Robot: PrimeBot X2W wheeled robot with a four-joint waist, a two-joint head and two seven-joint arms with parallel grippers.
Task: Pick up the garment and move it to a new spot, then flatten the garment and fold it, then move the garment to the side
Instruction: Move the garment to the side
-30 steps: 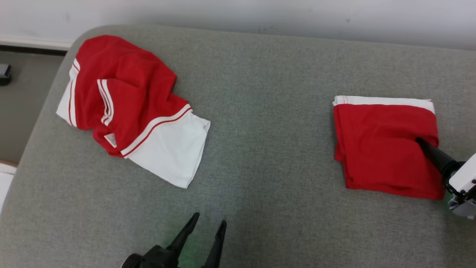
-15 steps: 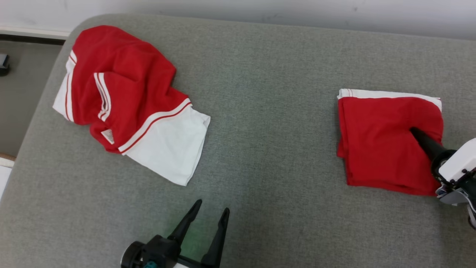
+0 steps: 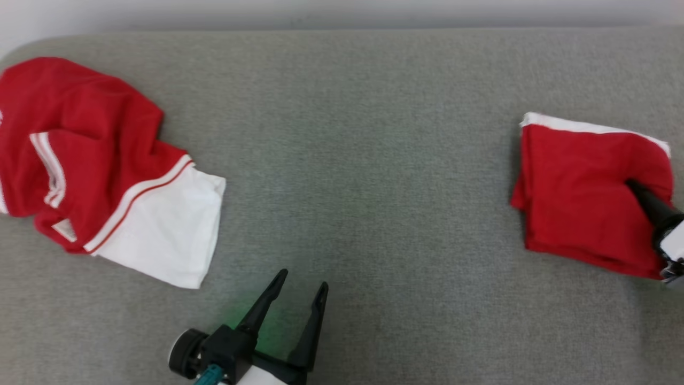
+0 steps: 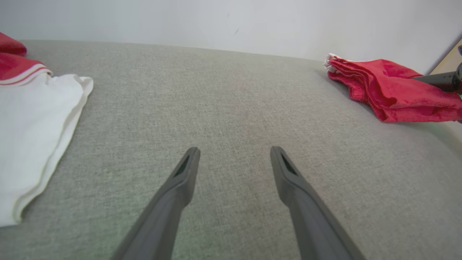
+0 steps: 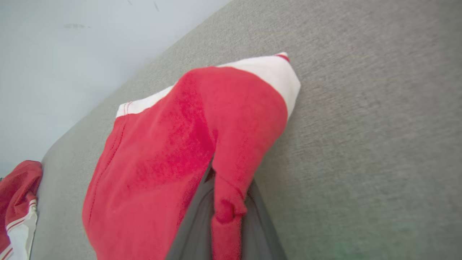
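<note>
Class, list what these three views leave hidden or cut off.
- Head view: fingertips of the right end effector buried in the folded garment; body cut by the right edge.
- Head view: the left edge cuts the crumpled garment.
- Right wrist view: the bottom edge cuts the folded garment.

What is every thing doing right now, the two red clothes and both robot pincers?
Folded garment: folded, lying on the grey cushion, its right edge pinched.
Crumpled garment: bunched up, not folded, lying loose at the left.
Right pincer: shut on the folded garment's edge.
Left pincer: open, holding nothing.
</note>
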